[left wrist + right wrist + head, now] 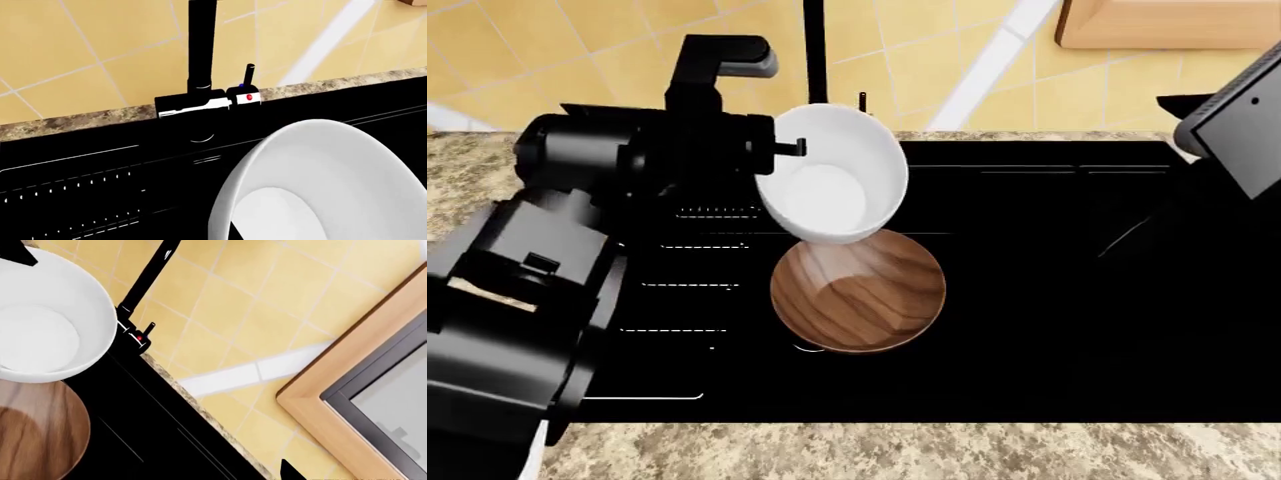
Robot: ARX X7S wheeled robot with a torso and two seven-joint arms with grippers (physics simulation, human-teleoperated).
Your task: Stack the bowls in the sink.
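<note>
In the head view the left pincer (777,150) gripped the white bowl (831,187) by its rim at about nine o'clock, holding it tilted in the air so that its hollow faced the camera. The bowl hung over the black sink (1054,300), and its lower edge overlapped the twelve o'clock rim of the wooden bowl (858,291), which lay upright on the floor of the basin. Whether the two bowls touched could not be told from these views. The faucet (815,50) rose behind the white bowl at twelve o'clock, and the speckled tabletop (868,450) ran along the near edge of the sink at six o'clock.

The right arm showed only as a dark shape at the two o'clock corner, well apart from both bowls, and whether its pincer was wide or narrow could not be told.

By appearances the task was well advanced but unfinished: the lower bowl sat in place and the white bowl was lifted and carried close. What remained, it seemed, was to level the white bowl, centre it over the wooden one, lower it inside and let go.
</note>
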